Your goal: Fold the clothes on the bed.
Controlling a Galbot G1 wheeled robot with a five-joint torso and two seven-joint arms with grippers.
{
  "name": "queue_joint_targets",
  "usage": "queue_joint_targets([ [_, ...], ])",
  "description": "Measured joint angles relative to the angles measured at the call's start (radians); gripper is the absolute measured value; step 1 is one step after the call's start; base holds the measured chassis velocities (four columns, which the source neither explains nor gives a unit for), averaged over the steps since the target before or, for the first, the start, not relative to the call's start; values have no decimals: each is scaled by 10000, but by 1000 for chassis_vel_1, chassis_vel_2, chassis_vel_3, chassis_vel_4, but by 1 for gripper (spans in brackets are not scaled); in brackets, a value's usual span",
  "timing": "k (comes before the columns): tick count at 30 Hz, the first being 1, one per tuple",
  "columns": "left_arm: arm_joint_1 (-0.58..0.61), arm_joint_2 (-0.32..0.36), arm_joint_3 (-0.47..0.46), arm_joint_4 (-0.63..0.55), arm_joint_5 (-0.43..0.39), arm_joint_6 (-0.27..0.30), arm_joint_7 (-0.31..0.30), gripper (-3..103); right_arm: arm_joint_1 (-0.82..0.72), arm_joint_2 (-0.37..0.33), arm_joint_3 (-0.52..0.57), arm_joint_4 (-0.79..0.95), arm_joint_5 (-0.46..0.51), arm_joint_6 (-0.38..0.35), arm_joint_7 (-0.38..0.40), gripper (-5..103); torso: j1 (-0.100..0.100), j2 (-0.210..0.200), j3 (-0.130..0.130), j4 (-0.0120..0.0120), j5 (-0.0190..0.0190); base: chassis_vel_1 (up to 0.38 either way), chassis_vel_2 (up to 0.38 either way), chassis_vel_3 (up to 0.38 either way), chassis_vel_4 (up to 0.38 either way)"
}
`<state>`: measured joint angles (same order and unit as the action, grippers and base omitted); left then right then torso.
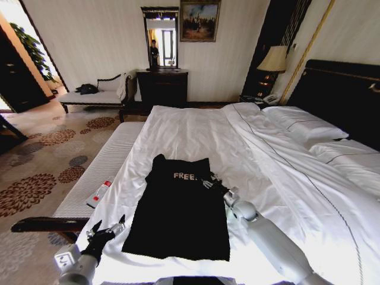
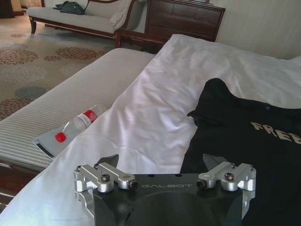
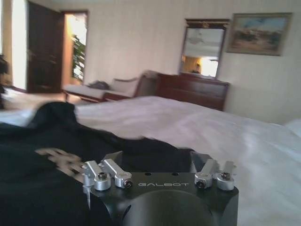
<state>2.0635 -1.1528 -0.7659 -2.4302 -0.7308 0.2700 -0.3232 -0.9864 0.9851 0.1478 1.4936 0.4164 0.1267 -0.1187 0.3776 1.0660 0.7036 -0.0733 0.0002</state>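
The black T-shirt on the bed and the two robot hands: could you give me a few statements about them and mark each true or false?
1. The black T-shirt lies on the white bed with its "FREE" lettering facing up. True.
2. The left gripper is clamped on the shirt. False: it is open, above the sheet beside the shirt's edge, apart from the fabric.
3. The right gripper is at the shirt's lettered end, on the side nearer the pillows. True.
4. A plastic bottle lies on the shirt. False: it lies on the striped bench alongside the bed.
5. The shirt is folded into a small square. False: it is a long, mostly flat strip.
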Motion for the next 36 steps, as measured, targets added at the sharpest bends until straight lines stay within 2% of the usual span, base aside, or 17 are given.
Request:
queue_joint_targets([
  [3,-191,85,-35,88,-148,47,-72,100,-157,-99,298,-151,-258,-86,126,95,0,0,0,1,0,0,0,0,0],
  [5,-290,127,-74,126,-252,83,-127,100,-225,-121,386,-141,-309,-107,154,99,0,0,0,1,1,0,0,0,0],
  [14,-1548,665,-78,674,-1261,389,-502,100,-1186,-330,1485,393,-333,-142,329,100,0,0,0,1,-1,0,0,0,0],
  [16,-2608,1223,425,1226,-1531,463,-655,100,-1887,-400,2161,743,-288,-156,425,100,0,0,0,2,-6,0,0,0,0],
  [18,-3074,1462,685,1479,-1605,463,-698,100,-2135,-404,2345,860,-264,-157,488,100,0,0,0,1,-3,0,0,0,0],
  [21,-4811,2235,1633,2520,-2187,462,-821,100,-2865,-406,2829,1263,-228,-157,754,100,0,0,0,-3,-3,0,0,0,0],
  [22,-4811,2235,1633,2520,-2187,462,-821,100,-2865,-406,2829,1263,-228,-157,754,100,0,0,0,-3,-3,0,0,0,0],
  [25,-6576,2594,2634,3698,-2882,334,-887,100,-3375,-361,3056,1568,-237,-209,1076,100,2,-1,1,1,-1,0,0,0,0],
  [26,-6576,2594,2634,3698,-2882,334,-887,100,-3375,-361,3056,1568,-237,-209,1076,100,2,-1,1,1,-1,0,0,0,0],
  [30,-8562,2287,3584,4900,-3417,113,-802,100,-3397,-317,2875,1666,-251,-438,1363,100,2,-1,1,-5,1,0,0,0,0],
  [32,-8830,2171,3721,5163,-3537,73,-771,100,-3316,-318,2795,1662,-242,-499,1385,100,2,-1,1,1,0,0,0,0,0],
  [33,-9315,1968,3942,5731,-3758,15,-736,100,-3234,-331,2729,1644,-206,-561,1412,100,2,-1,1,5,0,0,0,0,0],
  [36,-9797,1718,4205,6417,-3957,-24,-640,103,-3173,-358,2698,1564,-157,-587,1428,100,3,-1,2,2,-1,0,0,0,0],
])
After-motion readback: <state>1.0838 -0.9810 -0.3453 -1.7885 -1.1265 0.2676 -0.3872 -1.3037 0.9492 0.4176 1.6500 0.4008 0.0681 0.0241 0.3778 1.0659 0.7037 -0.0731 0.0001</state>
